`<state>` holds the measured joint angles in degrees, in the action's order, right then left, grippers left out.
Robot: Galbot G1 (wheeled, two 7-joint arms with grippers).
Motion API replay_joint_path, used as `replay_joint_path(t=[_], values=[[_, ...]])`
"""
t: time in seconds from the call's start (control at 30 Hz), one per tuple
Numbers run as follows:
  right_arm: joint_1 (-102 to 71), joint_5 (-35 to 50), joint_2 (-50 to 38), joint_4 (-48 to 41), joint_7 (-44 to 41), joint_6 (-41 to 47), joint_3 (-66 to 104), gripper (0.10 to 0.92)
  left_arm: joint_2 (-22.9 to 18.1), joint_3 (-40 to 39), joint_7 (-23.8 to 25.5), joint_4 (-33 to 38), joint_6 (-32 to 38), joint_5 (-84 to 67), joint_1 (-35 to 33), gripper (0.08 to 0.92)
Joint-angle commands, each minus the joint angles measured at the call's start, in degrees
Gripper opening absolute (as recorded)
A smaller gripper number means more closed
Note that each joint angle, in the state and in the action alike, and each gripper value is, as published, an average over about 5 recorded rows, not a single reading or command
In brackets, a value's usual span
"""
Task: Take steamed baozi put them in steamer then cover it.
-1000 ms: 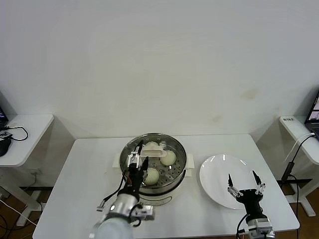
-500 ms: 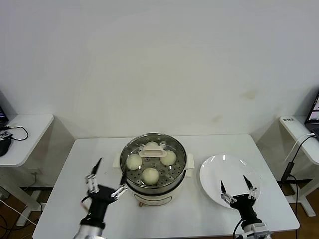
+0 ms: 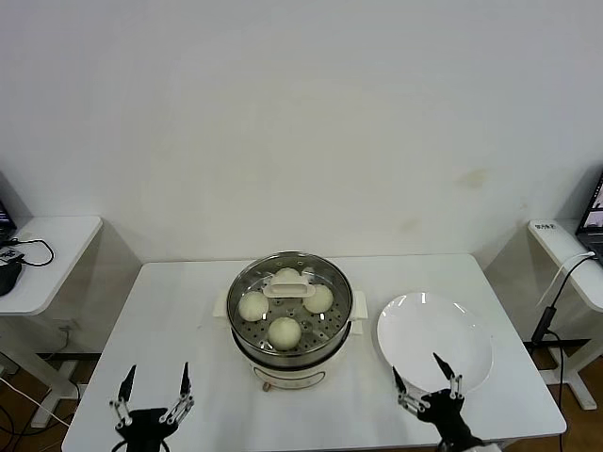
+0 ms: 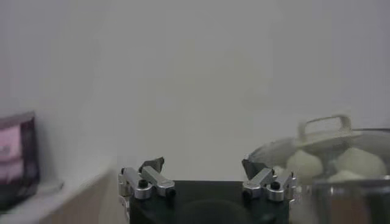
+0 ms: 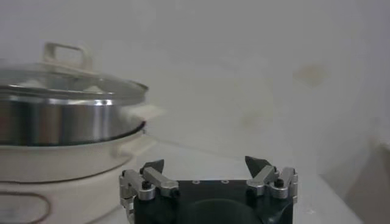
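The steel steamer [image 3: 247, 333] stands on its white pot base at the table's middle. Several cream baozi [image 3: 285, 331] lie inside it. The clear glass cover [image 3: 332, 280] with its cream handle [image 3: 287, 290] rests on top. The steamer also shows in the left wrist view [image 4: 344, 195] and in the right wrist view [image 5: 67, 122]. My left gripper [image 3: 153, 392] is open and empty at the table's front left edge. My right gripper [image 3: 420, 380] is open and empty at the front right, by the plate's near rim.
A flat white plate [image 3: 435, 341] lies right of the steamer. White side tables stand to the far left [image 3: 47, 254] and far right [image 3: 565, 254], with cables on them. A white wall is behind.
My left gripper drew back from the steamer to the front left edge. My right gripper drew back and lower toward the front edge.
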<state>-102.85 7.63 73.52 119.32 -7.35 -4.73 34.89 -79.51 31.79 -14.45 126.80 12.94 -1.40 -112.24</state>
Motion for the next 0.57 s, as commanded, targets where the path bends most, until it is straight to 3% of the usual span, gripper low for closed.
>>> replay_joint_path(t=[0.03,0.57], values=[[-6.48,1.43,-1.75,3.69,0.93,1.65,-2.51,0.823,-0.31,1.13,-2.48,-1.12,3.7,-8.04,-7.57,0.823],[-6.23,0.78,-1.51,3.05,4.27,3.86,-4.99,0.823,-0.25,0.87,-1.56,0.25,0.82,-6.33,-7.86,0.823]])
